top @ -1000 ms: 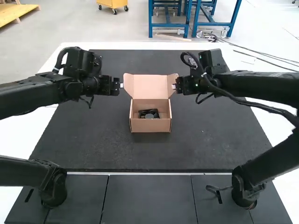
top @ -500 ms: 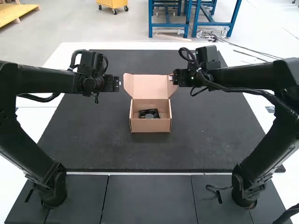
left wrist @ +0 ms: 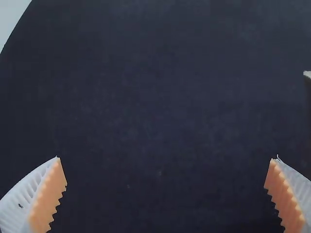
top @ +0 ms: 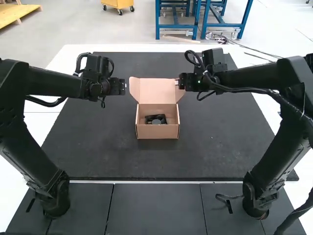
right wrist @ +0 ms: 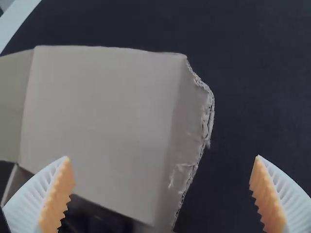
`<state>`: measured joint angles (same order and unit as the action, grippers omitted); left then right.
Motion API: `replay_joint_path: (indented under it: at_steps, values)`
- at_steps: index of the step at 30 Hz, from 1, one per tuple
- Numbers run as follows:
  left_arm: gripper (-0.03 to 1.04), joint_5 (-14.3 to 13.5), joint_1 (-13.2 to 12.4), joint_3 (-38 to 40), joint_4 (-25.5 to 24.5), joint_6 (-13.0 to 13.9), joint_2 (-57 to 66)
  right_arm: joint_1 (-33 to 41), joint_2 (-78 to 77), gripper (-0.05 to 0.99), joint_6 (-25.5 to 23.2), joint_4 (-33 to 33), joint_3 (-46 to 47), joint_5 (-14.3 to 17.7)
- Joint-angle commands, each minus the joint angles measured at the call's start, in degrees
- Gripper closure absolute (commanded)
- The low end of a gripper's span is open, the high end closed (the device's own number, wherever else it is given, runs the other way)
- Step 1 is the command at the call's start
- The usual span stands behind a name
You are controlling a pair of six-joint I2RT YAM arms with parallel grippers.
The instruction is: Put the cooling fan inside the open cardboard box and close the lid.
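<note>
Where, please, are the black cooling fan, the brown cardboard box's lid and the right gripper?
black cooling fan (top: 156,119): high view, its round hub.
brown cardboard lid (top: 156,90): high view, middle of the raised panel.
right gripper (right wrist: 160,165): right wrist view, midway between its open fingers.

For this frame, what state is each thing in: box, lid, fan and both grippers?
Box, open, upright on the mat.
Lid, raised, standing at the box's far side.
Fan, lying inside the box.
Left gripper, open, beside the lid's left edge.
Right gripper, open, at the lid's right edge.
</note>
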<state>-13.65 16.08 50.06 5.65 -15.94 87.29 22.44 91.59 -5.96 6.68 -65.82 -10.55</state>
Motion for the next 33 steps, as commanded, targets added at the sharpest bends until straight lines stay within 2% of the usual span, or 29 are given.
replay_joint_path:
  at_steps: [1,4,11,20,25,28,33]
  values:
    - [0.05,0.29,0.01,3.02,0.50,-0.23,0.96,0.06,0.78,0.09,-0.90,-0.44,-2.21,-1.23]
    - [0.05,1.43,0.01,4.17,0.59,-0.23,1.48,0.06,1.22,0.06,-1.43,-0.96,-2.82,-2.02]
    - [0.05,1.70,0.01,5.31,1.03,0.12,2.80,0.06,3.07,0.04,-1.43,-0.96,-3.00,-2.02]
    - [0.05,2.31,0.01,5.40,1.64,0.21,3.07,0.06,3.68,0.03,-1.34,-0.26,-3.17,-0.79]
    - [0.05,3.37,0.01,5.40,2.52,0.56,3.24,0.06,3.86,0.15,-1.34,-0.17,-3.17,-0.35]
    - [0.05,4.42,0.10,5.40,2.70,0.56,3.24,0.06,3.77,0.25,-1.51,0.35,-3.08,-0.44]
    - [0.05,6.09,1.24,5.31,2.70,0.56,3.24,0.06,3.86,0.33,-1.51,0.62,-3.08,-0.70]
